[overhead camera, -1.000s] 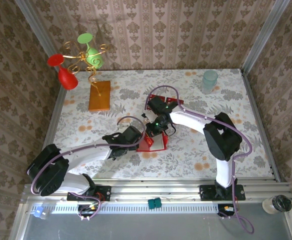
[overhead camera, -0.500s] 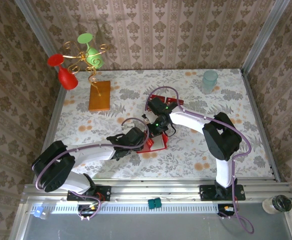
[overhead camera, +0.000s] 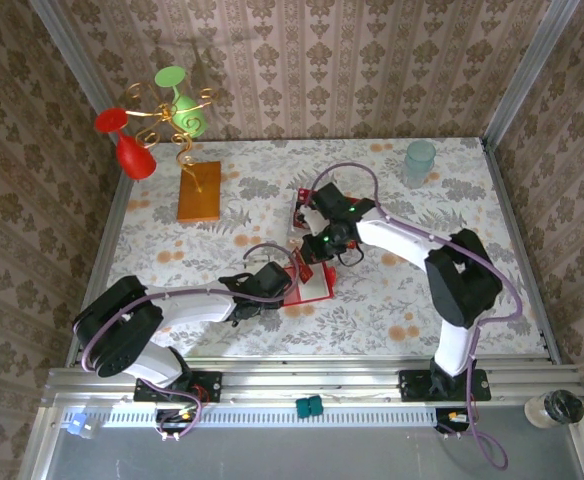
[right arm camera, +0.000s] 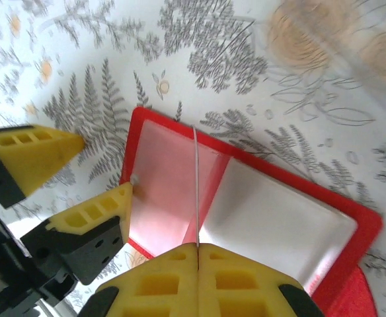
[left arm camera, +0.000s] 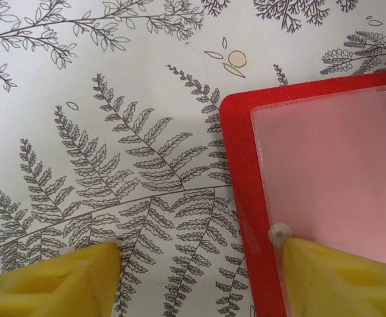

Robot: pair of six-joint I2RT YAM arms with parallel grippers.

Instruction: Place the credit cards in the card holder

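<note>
**Pincer on the card, holder pinned below**

Right pincer (right arm camera: 197, 254) is clamped together on one credit card (right arm camera: 196, 185), which I hold upright on its edge, so from my wrist it reads as a thin pale line. My left pincer (left arm camera: 199, 243) stands apart and holds nothing. It straddles the left border of the card holder (left arm camera: 236, 165), with one fingertip (left arm camera: 332, 277) pressed on the outer edge of the clear pocket (left arm camera: 332, 165) and the other over the bare bench (left arm camera: 114, 99).

The card holder (overhead camera: 312, 285) lies open and flat near the middle of the bench, a little toward the near side. It is directly under my right pincer (overhead camera: 317, 262), and my left pincer (overhead camera: 282, 285) reaches it from the near left. In the right wrist view the card's lower edge runs at an angle to the fold between the holder's two halves. The pinned, pinkish pocket is on one side and the paler one (right arm camera: 279, 224) on the other.

That angle is what the next move turns on, as I judge it. The card is at an angle to the fold and above the holder, so it needs to line up with a pocket and slide under the clear film. I cannot tell from here whether its lower edge already touches the holder or hangs just clear. The right arm has the card and does the inserting. The left only has to stop the holder from skating or folding shut.
</note>
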